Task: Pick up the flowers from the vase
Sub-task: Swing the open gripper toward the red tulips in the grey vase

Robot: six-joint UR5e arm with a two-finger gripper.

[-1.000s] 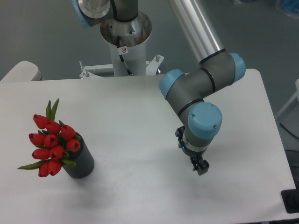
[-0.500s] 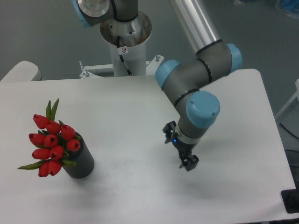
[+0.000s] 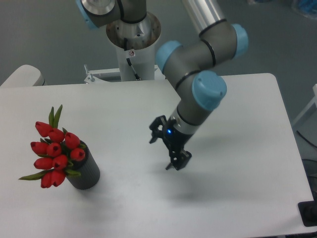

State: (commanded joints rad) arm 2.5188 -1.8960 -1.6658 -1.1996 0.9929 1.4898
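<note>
Flowers [image 3: 55,151] are sitting in the vase [image 3: 85,171] at the near left of the counter [image 3: 124,109], the red buds leaning out to the left over its rim while the stems are going down into the mouth, so the vase is keeping the bunch propped up and within reach from above or from the side. Well apart to the right, the gripper [image 3: 168,148] is hanging well above the middle of the counter, angled down and leftward; its jaws are standing apart with nothing between them, which is leaving them ready to close around the bunch. Judging from this, the reach is only beginning, and the grip will probably need to be taken on the stems or lower buds.
</note>
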